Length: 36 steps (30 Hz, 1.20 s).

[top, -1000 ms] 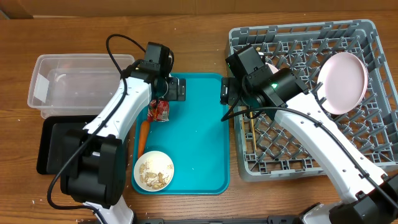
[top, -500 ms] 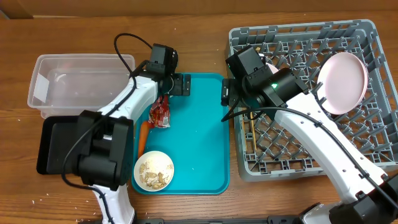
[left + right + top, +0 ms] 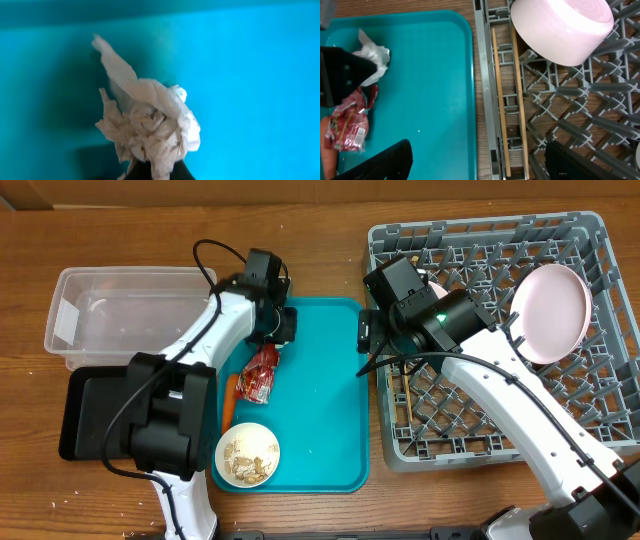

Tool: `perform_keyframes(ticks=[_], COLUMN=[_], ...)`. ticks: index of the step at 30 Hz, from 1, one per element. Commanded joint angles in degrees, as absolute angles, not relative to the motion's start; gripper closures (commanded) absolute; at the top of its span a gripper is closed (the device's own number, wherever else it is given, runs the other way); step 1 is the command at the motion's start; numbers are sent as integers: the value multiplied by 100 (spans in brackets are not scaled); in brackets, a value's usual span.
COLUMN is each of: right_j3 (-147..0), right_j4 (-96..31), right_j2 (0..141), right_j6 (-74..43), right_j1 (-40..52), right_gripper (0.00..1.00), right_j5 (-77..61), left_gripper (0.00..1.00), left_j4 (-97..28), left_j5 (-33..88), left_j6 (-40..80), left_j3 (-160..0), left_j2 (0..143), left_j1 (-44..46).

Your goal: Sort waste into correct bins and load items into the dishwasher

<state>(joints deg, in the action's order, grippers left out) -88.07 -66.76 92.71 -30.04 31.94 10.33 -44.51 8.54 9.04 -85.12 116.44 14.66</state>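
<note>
My left gripper (image 3: 282, 328) pinches the crumpled white paper tissue (image 3: 150, 125) at the teal plastic tray's (image 3: 320, 410) upper left, probably to carry it off as waste; my right gripper (image 3: 366, 332) hangs open.

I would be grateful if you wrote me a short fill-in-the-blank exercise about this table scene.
The red-and-silver snack wrapper lies on the large teal tray beside an orange ___.
In the large grey plastic dish rack lie two thin wooden ___.
The left tool is ___ on the crumpled white paper tissue.
Missing words: carrot; chopsticks; shut.
</note>
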Motion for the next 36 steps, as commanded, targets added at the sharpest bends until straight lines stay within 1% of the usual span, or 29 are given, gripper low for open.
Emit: perform_keyframes(ticks=[1,4,5,6,7,11,13,16,19,22,23,24,25,27,30,33,34,36], right_j3=[-8847,-8847,-8847,-8847,-8847,-8847,-8847,-8847,-8847,-8847,-8847,-8847,-8847,-8847,-8847,-8847,-8847,-8847], right_j4=[-6659,-6659,-6657,-6657,-6657,-6650,-6637,-6611,-6619,-6652,-6648,-6632,-6617,-6589,-6617,-6657,-6657,-6650], right_j2=[9264,9264,9264,9264,9264,9264,9264,9264,9264,9264,9264,9264,9264,9264,9264,9264,9264,9264], right_j6=[-3068,-3068,-3068,-3068,-3068,-3068,-3068,-3068,-3068,-3068,-3068,-3068,-3068,-3068,-3065,-3065,-3065,-3065], right_j1=[3181,3181,3181,3181,3181,3179,3181,3181,3179,3181,3181,3181,3179,3179,3181,3179,3179,3179], right_gripper=[13,13,13,13,13,13,13,12,12,12,12,12,12,11,11,11,11,11], right_j5=[1017,1017,1020,1017,1017,1017,1017,1017,1017,1017,1020,1017,1017,1017,1017,1020,1020,1022], left_gripper=[96,96,96,96,96,96,95,92,93,96,87,73,66,60,54,39,32,0], left_j4=[-5179,-6090,-6370,-6792,-6917,-7891,-8311,-8547,-8589,-8287,-8200,-8136,-8086,-8132,-8252,-8114,-8077,-7924], left_j5=[1153,803,532,3,-163,-1354,-1717,-1806,-1678,-1387,-1260,-1048,-731,-191,-102,-91,-95,-307], left_j6=[941,941,947,1087,1168,1964,2368,2611,2895,2897,2893,2786,2467,1835,1573,1514,1448,1299], left_j3=[-9397,-10022,-10189,-10392,-10433,-10510,-10510,-10342,-9889,-9443,-9389,-9389,-9417,-9625,-9990,-10064,-10064,-9977], left_j2=[11509,11273,11185,11041,10997,10694,10667,10678,10678,10678,10678,10678,10676,10667,10624,10473,10466,10497], left_j1=[1492,1492,1490,1474,1466,1258,1035,639,169,-231,-325,-397,-432,-436,-204,281,502,1017])
